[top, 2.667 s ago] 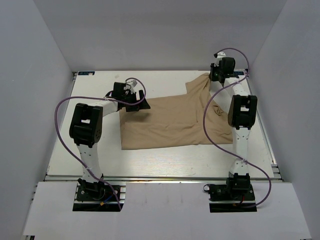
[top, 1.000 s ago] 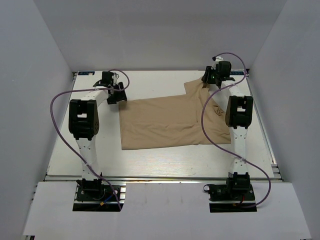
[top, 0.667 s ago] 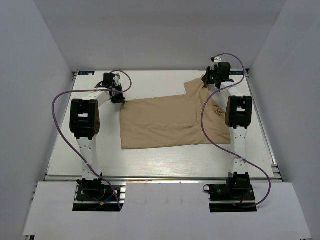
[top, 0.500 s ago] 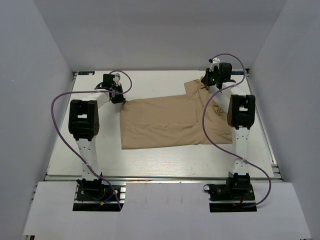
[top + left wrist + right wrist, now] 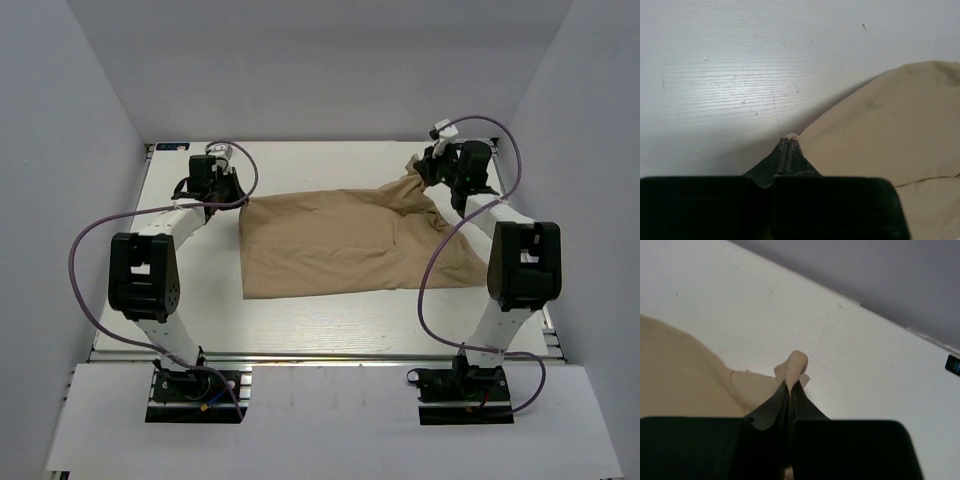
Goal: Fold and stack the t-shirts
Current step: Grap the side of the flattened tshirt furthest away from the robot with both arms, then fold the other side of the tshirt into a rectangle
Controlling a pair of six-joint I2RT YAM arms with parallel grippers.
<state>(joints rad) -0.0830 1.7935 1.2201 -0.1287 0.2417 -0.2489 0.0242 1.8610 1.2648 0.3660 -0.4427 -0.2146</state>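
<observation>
A plain tan t-shirt (image 5: 340, 240) lies spread across the middle of the white table. My left gripper (image 5: 238, 200) is shut on the t-shirt's far left corner; in the left wrist view a tip of fabric pokes out past the closed left gripper (image 5: 787, 141), with the t-shirt (image 5: 890, 125) stretching away to the right. My right gripper (image 5: 425, 180) is shut on the far right corner, where the cloth is bunched and pulled up. In the right wrist view, a fold of the t-shirt (image 5: 797, 363) sticks out above the closed right gripper (image 5: 790, 385).
The white table (image 5: 200, 290) is walled in by grey panels on the left, back and right. A metal rail (image 5: 320, 355) runs along the near edge. Purple cables loop from both arms.
Both grippers have shut on the shirt's far corners. The arms have swung outward, stretching the far edge; the right corner is now gathered and lifted.
</observation>
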